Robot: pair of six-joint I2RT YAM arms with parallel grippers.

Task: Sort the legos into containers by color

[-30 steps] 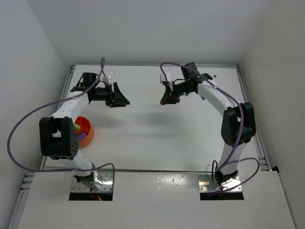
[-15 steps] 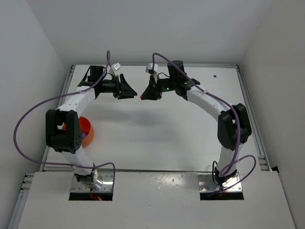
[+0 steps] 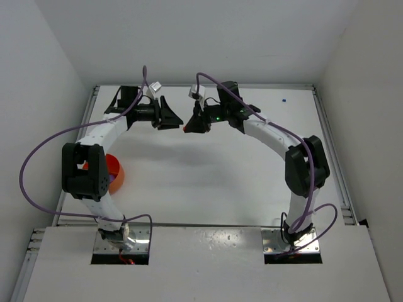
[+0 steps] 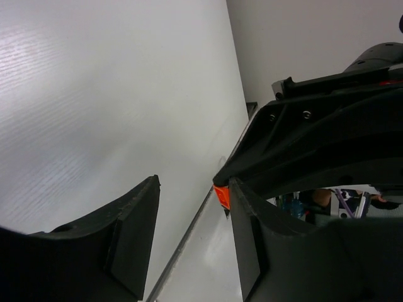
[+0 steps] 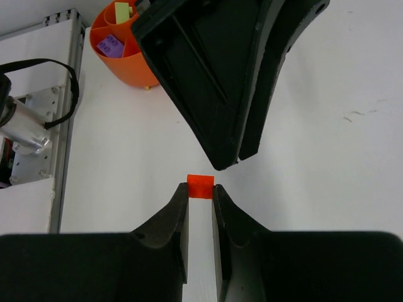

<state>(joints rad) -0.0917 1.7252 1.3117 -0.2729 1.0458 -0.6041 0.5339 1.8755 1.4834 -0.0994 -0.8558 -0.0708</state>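
Since a second ago you have swung both arms toward the upper middle of the top view, so the two grippers, well apart before, now sit almost tip to tip. Your small round orange plastic bowl (image 3: 117, 173) lies at the left edge of the white table (image 3: 208, 182), half hidden behind the left arm's black joint. In the right wrist view, the bowl (image 5: 123, 60) shows in the upper left corner, holding a flat purple brick (image 5: 112, 44) in one section and a yellow-green brick (image 5: 121, 9) at the far rim. Your right gripper (image 5: 200, 192) has its fingers closed on a small square orange plastic brick (image 5: 201, 187), pinched at the very tips and held off the table. Your left gripper (image 4: 192, 189) stands with its fingers apart and nothing between them. The orange brick (image 4: 221, 195) shows just beside the tip of one finger, though you cannot tell whether they touch. One tiny blue bit (image 3: 284, 99) lies far off at the table's upper right.
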